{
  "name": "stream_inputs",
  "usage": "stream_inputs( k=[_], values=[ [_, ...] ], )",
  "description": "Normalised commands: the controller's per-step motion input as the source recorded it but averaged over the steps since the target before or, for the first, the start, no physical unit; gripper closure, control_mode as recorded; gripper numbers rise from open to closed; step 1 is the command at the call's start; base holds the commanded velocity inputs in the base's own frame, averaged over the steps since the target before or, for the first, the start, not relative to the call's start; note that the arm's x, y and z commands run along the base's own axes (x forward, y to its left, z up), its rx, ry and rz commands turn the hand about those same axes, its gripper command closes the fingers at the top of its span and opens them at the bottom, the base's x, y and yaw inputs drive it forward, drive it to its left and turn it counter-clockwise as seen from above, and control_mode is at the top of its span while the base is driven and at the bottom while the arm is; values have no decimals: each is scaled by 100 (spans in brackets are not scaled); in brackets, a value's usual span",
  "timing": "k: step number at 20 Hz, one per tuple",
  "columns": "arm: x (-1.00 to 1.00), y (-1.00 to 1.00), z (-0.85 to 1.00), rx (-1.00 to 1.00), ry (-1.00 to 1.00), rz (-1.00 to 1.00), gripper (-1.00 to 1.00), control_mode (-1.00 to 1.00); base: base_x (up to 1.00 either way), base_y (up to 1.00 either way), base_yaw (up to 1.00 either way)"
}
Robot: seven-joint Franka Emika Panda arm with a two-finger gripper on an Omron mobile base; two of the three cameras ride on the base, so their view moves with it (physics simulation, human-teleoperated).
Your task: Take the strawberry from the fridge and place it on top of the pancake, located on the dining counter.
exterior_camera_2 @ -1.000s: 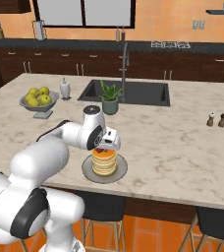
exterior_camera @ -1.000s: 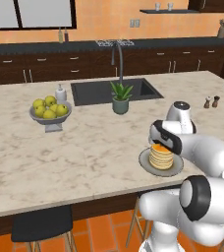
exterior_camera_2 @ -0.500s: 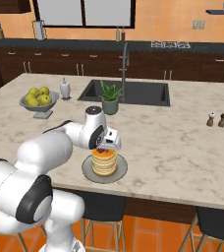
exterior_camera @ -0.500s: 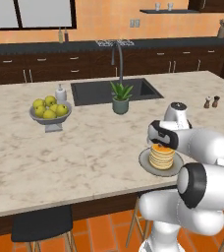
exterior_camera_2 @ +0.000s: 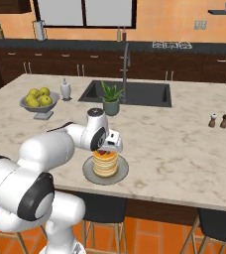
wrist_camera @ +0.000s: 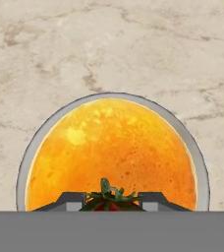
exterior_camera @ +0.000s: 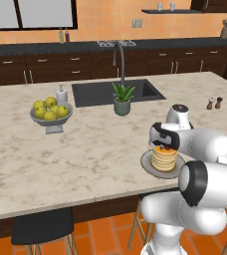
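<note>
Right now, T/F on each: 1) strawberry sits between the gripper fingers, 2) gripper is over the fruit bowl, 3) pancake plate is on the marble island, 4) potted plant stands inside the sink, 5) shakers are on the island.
1. The strawberry sits between the fingers of the gripper. True; its green top shows between the two tips in the hand view.
2. The gripper is over the fruit bowl. False; it hangs above the pancake.
3. The pancake's plate is on the dining counter. True.
4. The potted plant stands inside the sink. False; it stands on the counter by the sink's front rim.
5. The two shakers are on the dining counter. True.
</note>
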Motion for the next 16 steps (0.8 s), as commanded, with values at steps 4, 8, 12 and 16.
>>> stream_inputs(
  k=[4,8,12,16],
  values=[
    [0,0,-20,0,0,0,-100,-100,0,0,0],
    [0,0,-18,0,0,0,-100,-100,0,0,0],
    [-8,0,-2,0,0,0,-100,-100,0,0,0],
    [-27,0,0,0,0,0,-100,-100,0,0,0]
  ],
)
